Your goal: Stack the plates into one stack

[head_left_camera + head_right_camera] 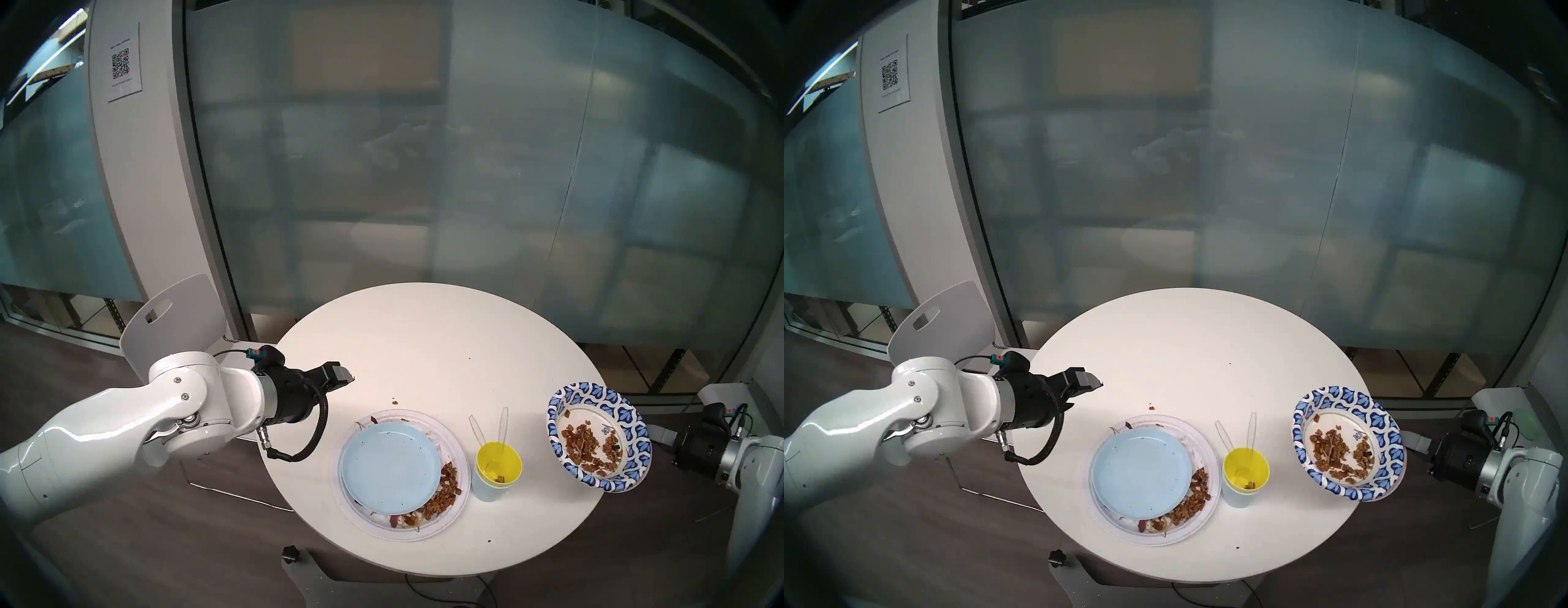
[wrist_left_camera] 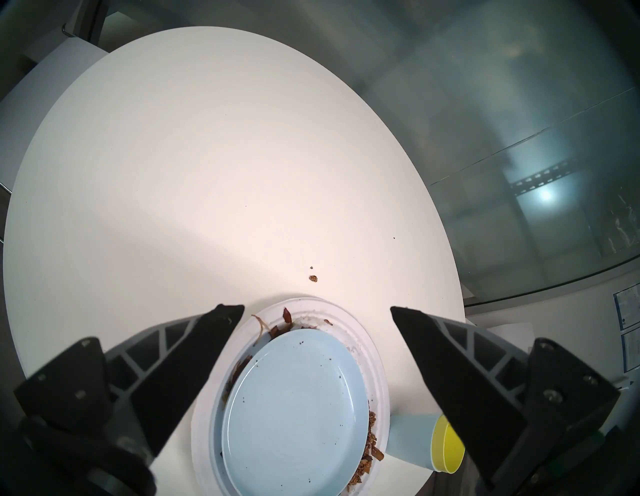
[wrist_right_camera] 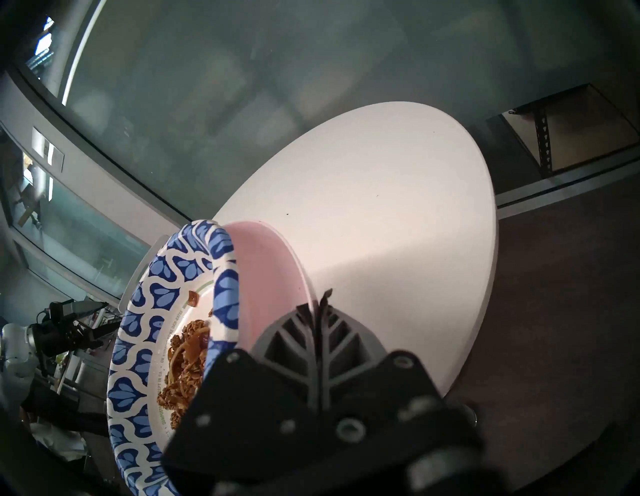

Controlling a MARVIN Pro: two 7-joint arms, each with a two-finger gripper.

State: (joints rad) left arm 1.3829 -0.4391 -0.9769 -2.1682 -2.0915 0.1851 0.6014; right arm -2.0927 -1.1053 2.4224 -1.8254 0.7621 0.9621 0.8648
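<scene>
A large white plate (image 1: 460, 454) sits near the front of the round table (image 1: 424, 339), with food scraps on it. A light blue plate (image 1: 390, 467) (image 2: 294, 408) lies on top of it. My left gripper (image 1: 343, 375) (image 2: 313, 308) hovers open to the left of and behind this pair, holding nothing. At the table's right edge my right gripper (image 3: 320, 298) is shut on the rim of a pale pink plate (image 3: 270, 270). A paper plate with a blue-white leaf rim (image 1: 594, 395) (image 3: 138, 311) rests on the pink one, carrying brown food. Both are tilted.
A yellow cup (image 1: 498, 460) nested in a light blue cup (image 1: 488, 488) stands between the two plate pairs, with clear plastic cutlery (image 1: 502, 424) sticking out. A crumb (image 1: 394, 402) lies behind the white plate. A white chair (image 1: 178, 314) stands behind my left arm, and a glass wall rises behind the table.
</scene>
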